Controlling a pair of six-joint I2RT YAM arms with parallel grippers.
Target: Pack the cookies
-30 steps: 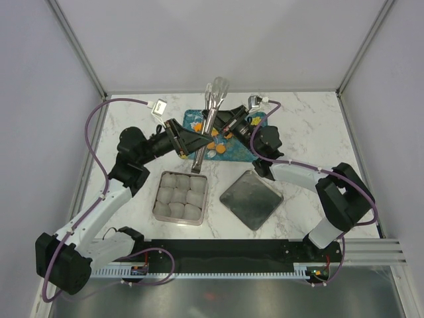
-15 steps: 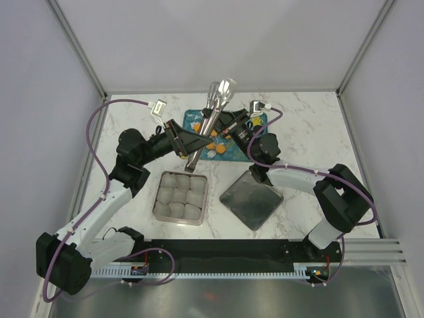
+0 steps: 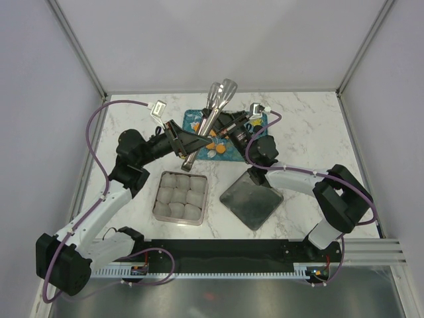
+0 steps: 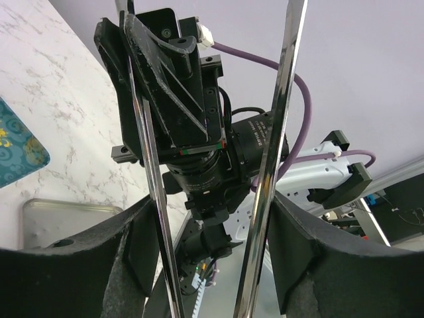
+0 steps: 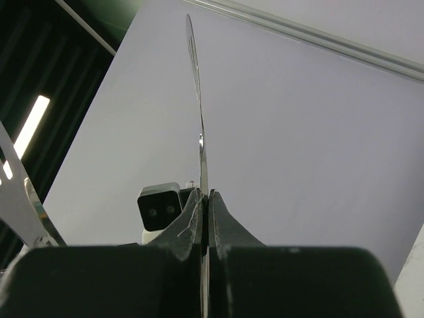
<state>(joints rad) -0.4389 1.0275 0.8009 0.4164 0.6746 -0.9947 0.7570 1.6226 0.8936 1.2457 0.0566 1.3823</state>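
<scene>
Tin of crinkly white paper cups nearest, dull grey square lid beside it. Cookies, flat orange discs, sit further back on teal plate. Shiny steel tongs up in air: left gripper closing around both arms, right gripper pinched on one thin blade. Risk imo: slick metal twists, slips, drops onto cookies.

Right gripper pinched tight on a thin steel tong arm — edge-on, it rises against the pale wall — small camera box just behind, left.
</scene>
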